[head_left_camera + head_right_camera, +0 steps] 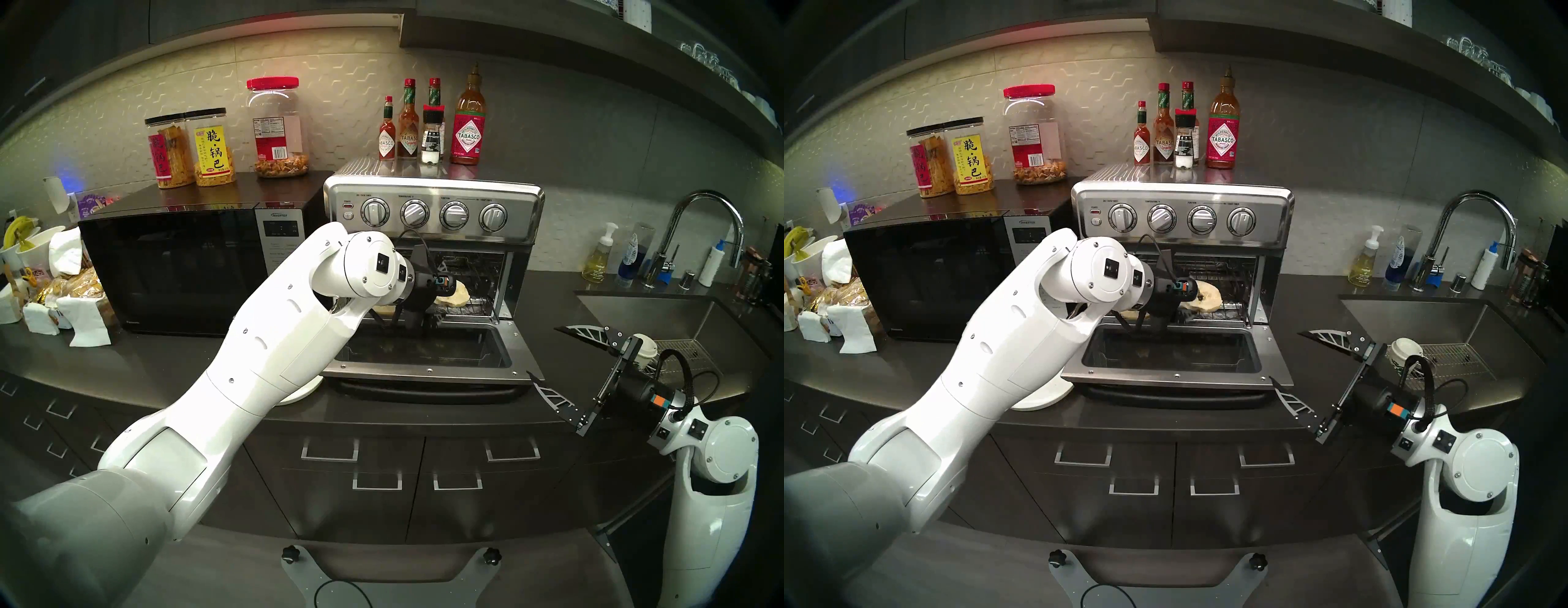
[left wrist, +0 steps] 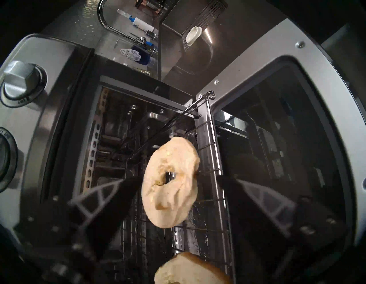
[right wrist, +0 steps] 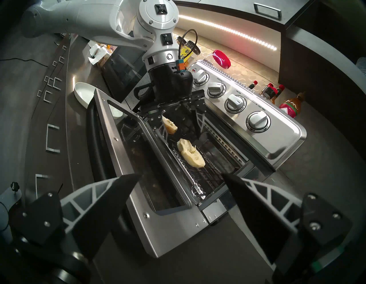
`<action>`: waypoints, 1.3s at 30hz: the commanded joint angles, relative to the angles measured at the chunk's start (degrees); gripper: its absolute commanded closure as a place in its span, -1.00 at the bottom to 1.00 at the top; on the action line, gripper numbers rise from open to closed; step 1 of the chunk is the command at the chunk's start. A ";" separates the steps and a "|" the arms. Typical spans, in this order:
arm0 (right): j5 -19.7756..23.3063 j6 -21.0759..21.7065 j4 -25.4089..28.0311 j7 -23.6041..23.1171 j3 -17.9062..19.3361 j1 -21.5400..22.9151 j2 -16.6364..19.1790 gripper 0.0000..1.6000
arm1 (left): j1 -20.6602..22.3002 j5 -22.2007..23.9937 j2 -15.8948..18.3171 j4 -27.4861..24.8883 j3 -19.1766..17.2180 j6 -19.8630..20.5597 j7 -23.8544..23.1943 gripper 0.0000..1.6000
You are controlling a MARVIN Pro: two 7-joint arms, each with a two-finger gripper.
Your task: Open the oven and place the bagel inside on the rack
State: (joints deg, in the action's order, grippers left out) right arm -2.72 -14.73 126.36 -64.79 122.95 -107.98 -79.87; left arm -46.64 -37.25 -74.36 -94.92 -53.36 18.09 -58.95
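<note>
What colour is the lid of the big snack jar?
Red lid, clearest in the head view.

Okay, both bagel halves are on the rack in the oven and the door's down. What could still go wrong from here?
1. The left claw is open with one bagel half between its fingers and the other half right beside it. Pulling back could drag either off the rack.
2. Both halves seem to lie near the rack's front edge, so shutting the door might nudge them.
3. The right claw hangs close to the door's corner and may catch it.
</note>
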 commanded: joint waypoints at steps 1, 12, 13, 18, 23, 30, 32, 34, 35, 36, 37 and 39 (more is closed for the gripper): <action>0.57 0.13 0.81 -0.14 -0.07 0.31 0.11 -1.00 | 0.70 0.23 -0.25 -1.62 -0.80 -0.12 0.61 -1.00; 0.55 0.12 0.81 -0.13 -0.07 0.31 0.11 -1.00 | -0.53 2.31 -0.08 -4.74 -1.79 0.97 -0.40 -1.00; 0.56 0.13 0.81 -0.14 -0.07 0.31 0.11 -1.00 | -0.97 2.49 0.26 -5.48 -1.83 1.26 -0.58 -1.00; 0.57 0.13 0.81 -0.14 -0.07 0.31 0.11 -1.00 | -2.10 3.28 0.79 -6.93 -2.39 1.98 -1.02 -1.00; 0.57 0.13 0.81 -0.14 -0.07 0.31 0.11 -1.00 | -4.78 4.45 1.70 -9.83 -2.46 2.96 -2.39 0.87; 0.58 0.14 0.81 -0.15 -0.06 0.30 0.12 -1.00 | -6.88 4.68 2.49 -11.03 -2.48 3.80 -2.78 1.00; 0.59 0.14 0.81 -0.15 -0.06 0.30 0.12 -1.00 | -7.14 4.59 2.78 -11.02 -2.42 3.58 -2.82 1.00; 0.59 0.15 0.82 -0.15 -0.06 0.30 0.12 -1.00 | -7.35 4.84 2.87 -10.53 -2.69 3.39 -2.73 1.00; 0.59 0.15 0.82 -0.15 -0.06 0.30 0.12 -1.00 | -7.34 4.91 2.89 -10.11 -2.80 3.20 -2.62 1.00; 0.58 0.14 0.81 -0.15 -0.06 0.30 0.12 -1.00 | -7.08 5.18 2.78 -9.10 -3.14 2.92 -2.51 1.00; 0.58 0.14 0.81 -0.15 -0.06 0.30 0.12 -1.00 | -7.08 5.18 2.78 -9.10 -3.14 2.92 -2.51 1.00; 0.57 0.13 0.81 -0.14 -0.07 0.31 0.11 -1.00 | -6.38 5.47 2.55 -7.63 -3.54 2.55 -2.33 1.00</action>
State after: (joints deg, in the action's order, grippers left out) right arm -2.72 -14.73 126.37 -64.79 122.95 -107.98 -79.87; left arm -54.28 -32.43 -71.28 -104.13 -55.45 21.68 -62.20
